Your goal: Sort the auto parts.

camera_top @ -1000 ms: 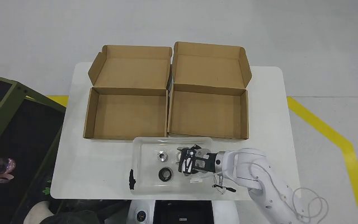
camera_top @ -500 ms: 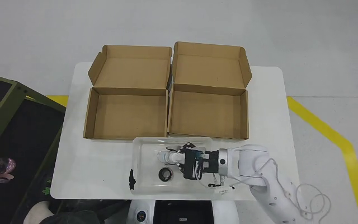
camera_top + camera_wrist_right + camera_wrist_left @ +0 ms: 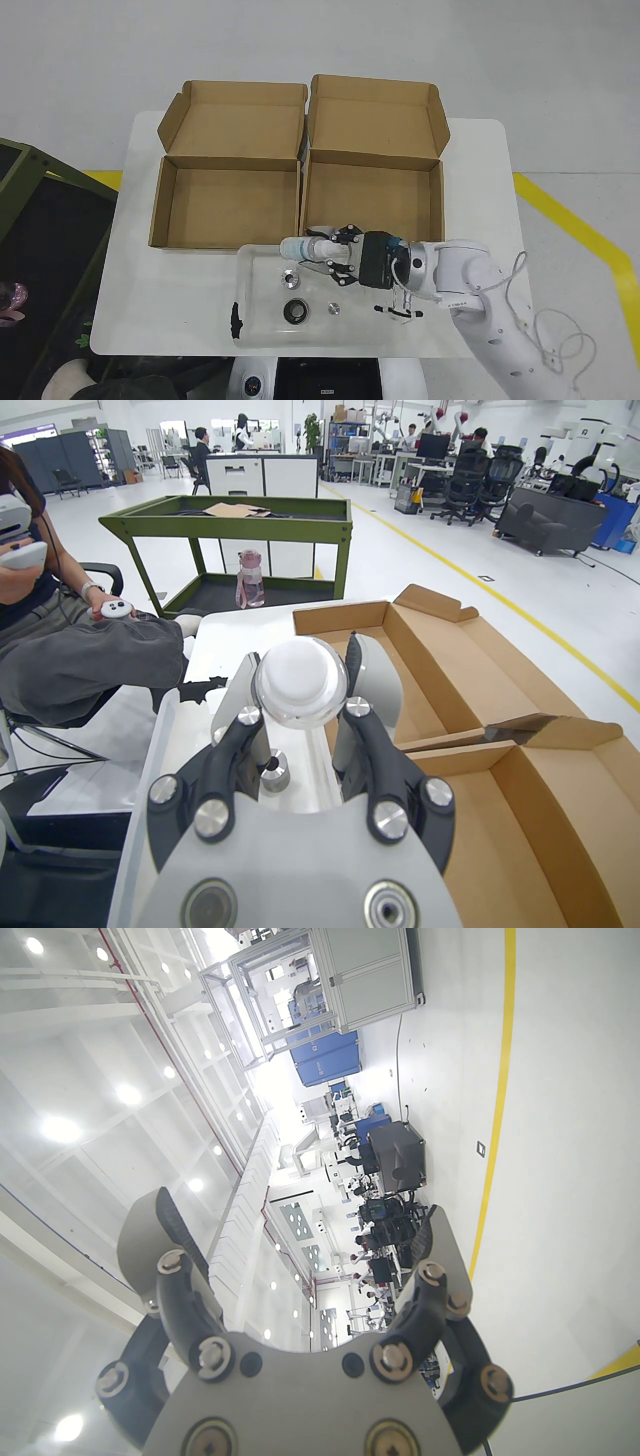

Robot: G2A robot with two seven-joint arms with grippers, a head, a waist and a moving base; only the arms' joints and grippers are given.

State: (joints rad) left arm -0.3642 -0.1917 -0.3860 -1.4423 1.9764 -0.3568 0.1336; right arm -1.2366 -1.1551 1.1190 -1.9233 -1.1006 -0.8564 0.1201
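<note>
A white cylindrical part (image 3: 300, 247) with a clear shell lies level in the right gripper (image 3: 336, 254), above the clear tray's (image 3: 260, 300) far edge. Inside the tray a silver cylinder (image 3: 288, 279) stands near the far edge, with a black ring (image 3: 295, 311) and a small silver piece (image 3: 334, 308) nearer the near edge.

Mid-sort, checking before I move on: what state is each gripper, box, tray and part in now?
right gripper: shut on white part
white part: gripped, above the tray
left gripper: open, empty
left box: open, empty
right box: open, empty
tray: holds three small parts
</note>
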